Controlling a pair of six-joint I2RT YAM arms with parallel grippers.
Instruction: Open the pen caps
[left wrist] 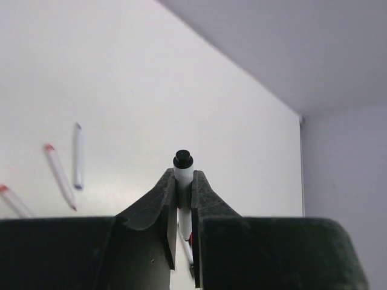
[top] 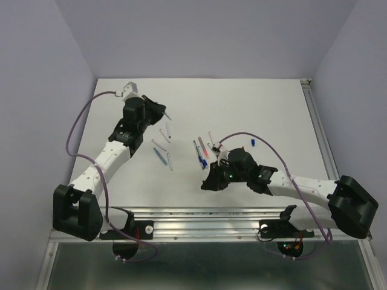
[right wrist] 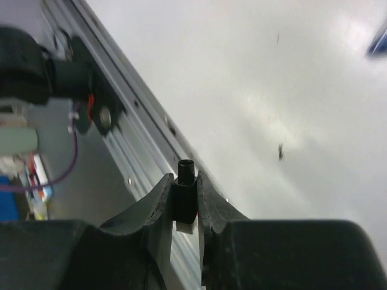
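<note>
a white pen (left wrist: pixel 183 171) with a black end is clamped in the left gripper (left wrist: pixel 184 187), over the left half of the table (top: pixel 266 103). a black cap (right wrist: pixel 185 170), white below it, is pinched by the right gripper (right wrist: pixel 184 188). other pens (top: pixel 162 146) are scattered mid-table.

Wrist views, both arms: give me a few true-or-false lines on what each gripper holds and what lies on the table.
1. The left gripper is shut on a thin white pen with a black end. True.
2. The right gripper stands open and empty. False: it is shut on a short black plastic piece with white below it.
3. Loose thin pens lie on the white table between the arms. True.
4. The left wrist view shows no pen on the table. False: a red-ended pen and a bluish-white pen lie there.
</note>
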